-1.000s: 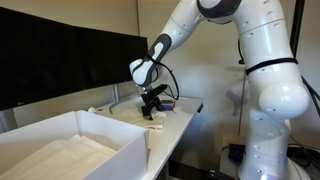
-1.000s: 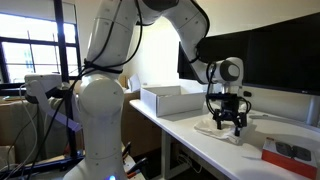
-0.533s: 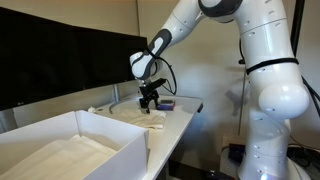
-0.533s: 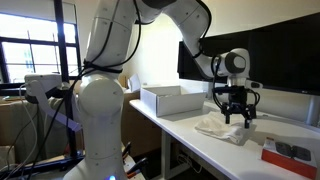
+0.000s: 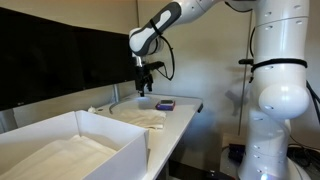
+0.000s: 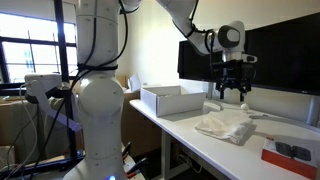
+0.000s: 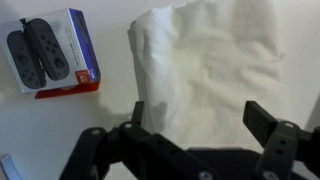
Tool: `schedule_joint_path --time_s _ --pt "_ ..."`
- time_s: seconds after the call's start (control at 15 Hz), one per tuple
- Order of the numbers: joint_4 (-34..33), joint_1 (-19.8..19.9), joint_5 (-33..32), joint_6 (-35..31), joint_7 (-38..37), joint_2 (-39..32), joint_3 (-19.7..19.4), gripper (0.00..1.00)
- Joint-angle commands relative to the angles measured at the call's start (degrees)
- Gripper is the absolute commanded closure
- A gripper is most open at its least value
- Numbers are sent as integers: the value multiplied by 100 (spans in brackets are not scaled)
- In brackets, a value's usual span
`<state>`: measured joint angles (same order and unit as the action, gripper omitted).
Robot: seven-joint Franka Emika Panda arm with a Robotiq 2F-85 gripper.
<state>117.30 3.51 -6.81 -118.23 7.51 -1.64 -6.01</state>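
A crumpled white cloth [image 7: 215, 60] lies on the white table, seen in both exterior views [image 5: 140, 116] [image 6: 226, 126]. My gripper [image 7: 198, 115] hangs well above it, open, with nothing between its fingers; in the exterior views the gripper [image 5: 144, 87] [image 6: 233, 92] is raised high over the cloth. The cloth fills the upper right of the wrist view, below the spread fingers. A small box picturing game controllers [image 7: 52, 52] lies beside the cloth, also visible in the exterior views [image 5: 165, 104] [image 6: 287, 153].
A large open white box [image 5: 130, 145] [image 6: 150, 98] stands on the table away from the cloth. Dark monitors [image 5: 60, 55] [image 6: 285, 50] line the table's back edge. The robot's white base [image 5: 278, 164] stands next to the table.
The gripper has risen from just above the cloth to well over it, staying open. The cloth lies where it was.
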Motion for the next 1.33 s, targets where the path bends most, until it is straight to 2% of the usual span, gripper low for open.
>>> schedule_joint_path --time_s 0.0,0.33,0.8,0.93,1.27 --pt "194 -116 218 358 675 746 240 0" --pt "194 -623 635 740 1398 1207 612 0" --pt "166 -1304 1279 913 2454 1005 1007 0" --pt "221 -1434 1335 915 2451 991 1157 0" --pt "182 -1861 1467 587 1678 818 1751 0"
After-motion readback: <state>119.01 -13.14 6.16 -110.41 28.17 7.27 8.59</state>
